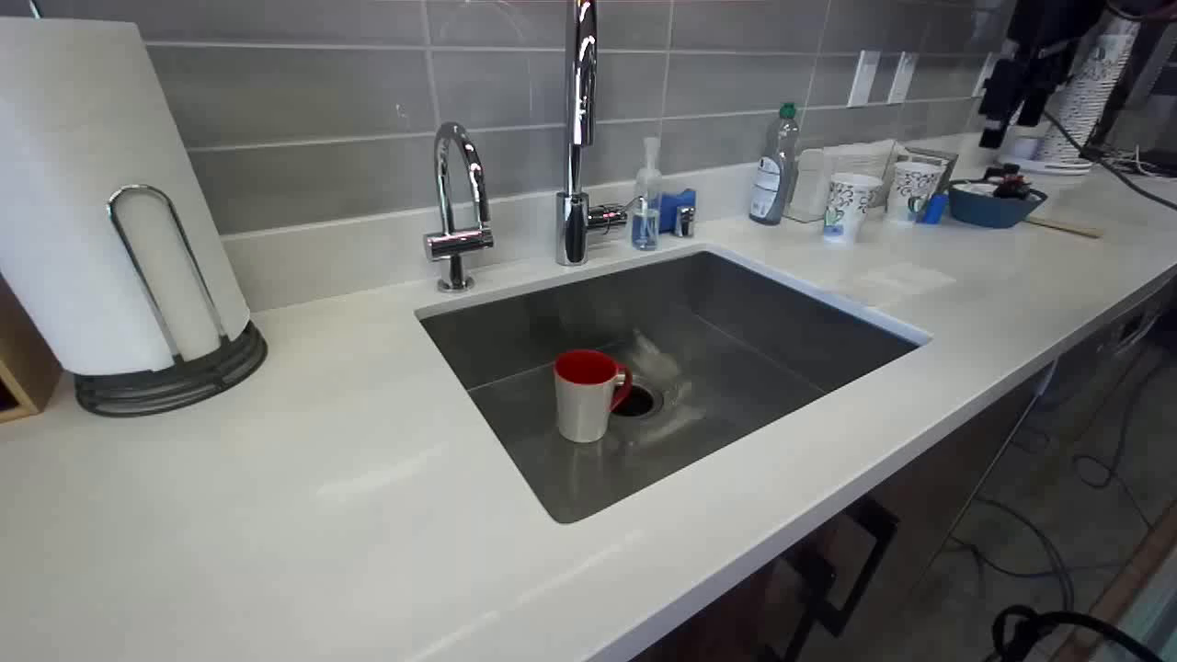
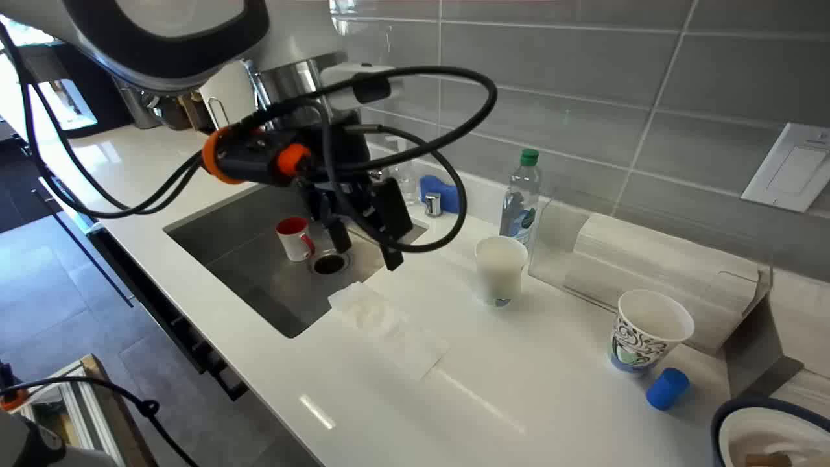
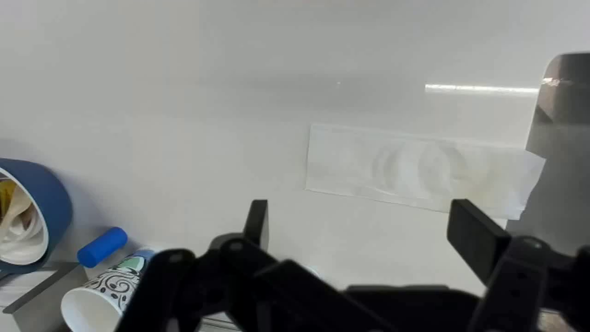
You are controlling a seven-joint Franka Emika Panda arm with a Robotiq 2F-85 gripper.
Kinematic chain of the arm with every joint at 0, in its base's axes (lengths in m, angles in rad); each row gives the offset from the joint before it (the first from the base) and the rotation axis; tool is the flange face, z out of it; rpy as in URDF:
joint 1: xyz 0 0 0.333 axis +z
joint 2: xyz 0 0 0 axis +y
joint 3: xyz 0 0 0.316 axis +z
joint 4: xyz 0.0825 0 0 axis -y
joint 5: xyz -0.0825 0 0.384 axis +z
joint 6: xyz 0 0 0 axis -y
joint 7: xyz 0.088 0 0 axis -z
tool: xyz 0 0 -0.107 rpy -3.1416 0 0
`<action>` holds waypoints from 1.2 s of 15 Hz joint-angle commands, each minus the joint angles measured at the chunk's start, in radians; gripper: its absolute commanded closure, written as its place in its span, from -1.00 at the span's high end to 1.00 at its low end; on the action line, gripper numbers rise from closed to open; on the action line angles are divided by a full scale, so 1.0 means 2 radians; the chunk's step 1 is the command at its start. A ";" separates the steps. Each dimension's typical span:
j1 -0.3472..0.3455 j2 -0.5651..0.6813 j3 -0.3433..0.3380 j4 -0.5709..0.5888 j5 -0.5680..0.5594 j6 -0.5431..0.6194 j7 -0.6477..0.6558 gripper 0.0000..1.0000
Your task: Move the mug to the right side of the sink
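Note:
The mug [image 1: 582, 409] is white outside with a red interior, rim and handle. It stands upright on the floor of the grey steel sink [image 1: 736, 368], beside the round drain [image 1: 636, 401], its handle toward the drain. It also shows in an exterior view [image 2: 295, 243] in the sink [image 2: 272, 285]. My gripper [image 3: 362, 221] is open with nothing between its fingers, above the white countertop beside the sink. It also shows in both exterior views [image 2: 367, 250] [image 1: 1011, 124]. The mug is out of view in the wrist view, where only an edge of the sink [image 3: 562, 184] shows.
A paper sheet [image 2: 389, 331] lies on the counter, overhanging the sink edge. Patterned paper cups [image 2: 648, 331], a soap bottle [image 2: 521, 201], a blue cap [image 2: 668, 388] and a blue bowl [image 1: 993, 204] stand toward the wall. Tall faucets [image 1: 575, 221] [image 1: 457, 207] rise behind the sink.

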 commanded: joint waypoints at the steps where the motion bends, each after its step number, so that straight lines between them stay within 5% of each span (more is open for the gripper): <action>1: 0.002 0.000 -0.002 0.001 0.000 -0.001 0.000 1.00; 11: 0.002 0.000 -0.002 0.001 0.000 -0.001 0.000 1.00; 18: 0.092 0.038 0.029 0.002 0.039 0.072 -0.104 1.00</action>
